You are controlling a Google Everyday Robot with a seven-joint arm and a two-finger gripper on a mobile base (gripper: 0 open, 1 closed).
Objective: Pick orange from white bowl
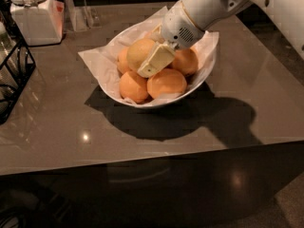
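Observation:
The white bowl (199, 77), lined with crinkled white paper, stands mid-table and holds several fruits. The orange (133, 51), the largest and palest one, lies on top at the back left of the pile. My gripper (141, 56) comes down from the upper right and is closing around the orange. One beige finger (156, 60) lies flat against its front right side; the other is hidden behind it. Smaller, brighter orange fruits (166, 82) lie around and below it.
A white lidded jar (33, 15) stands at the back left. A black wire rack (14, 75) is at the left edge. A clear stand (78, 8) is behind the bowl. The table's front edge (152, 158) runs across below.

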